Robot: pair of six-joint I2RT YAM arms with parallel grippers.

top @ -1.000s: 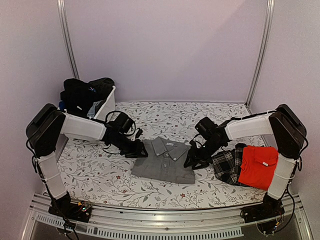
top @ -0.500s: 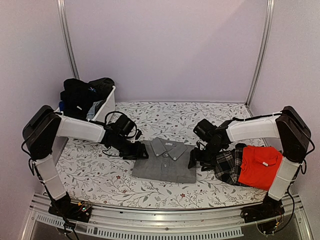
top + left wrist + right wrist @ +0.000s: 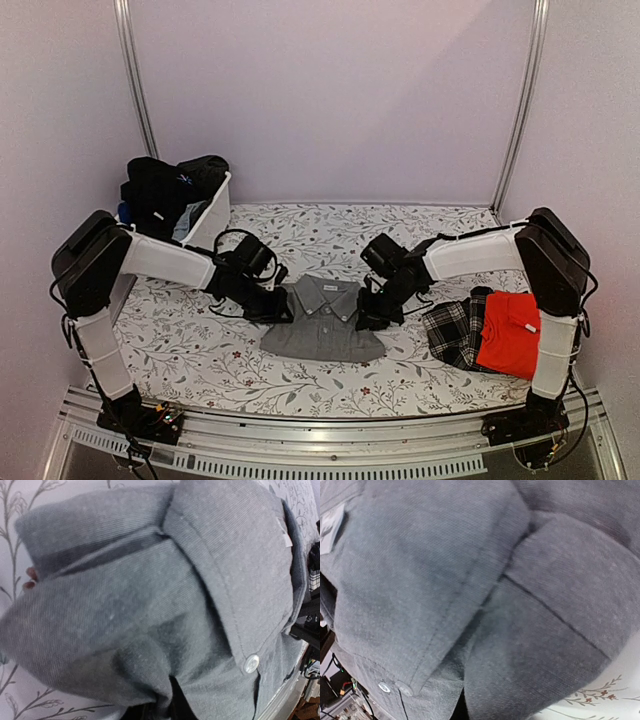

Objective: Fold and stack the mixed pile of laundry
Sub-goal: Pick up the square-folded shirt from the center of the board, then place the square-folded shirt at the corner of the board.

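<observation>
Pinching the grey shirt [image 3: 322, 325] from both sides, the two arms meet near the middle of the flower-patterned table [image 3: 200, 350]; the left gripper [image 3: 272, 305] sits at the shirt's left edge and the right gripper [image 3: 368, 312] at its right edge, each narrowed onto a bunch of grey cloth; in both wrist views the fabric puckers up right where the fingers are and hides them almost wholly. The shirt lies folded, its collar [image 3: 235, 570] toward the far side, a pale button [image 3: 251, 663] at the collar's tip. Over to the right lies the black-and-white plaid cloth [image 3: 452, 330], and the red shirt [image 3: 510, 335] touches its right side; both are folded. At the far left corner the white tub [image 3: 212, 215] holds a black garment [image 3: 165, 185] heaped above its rim.
</observation>
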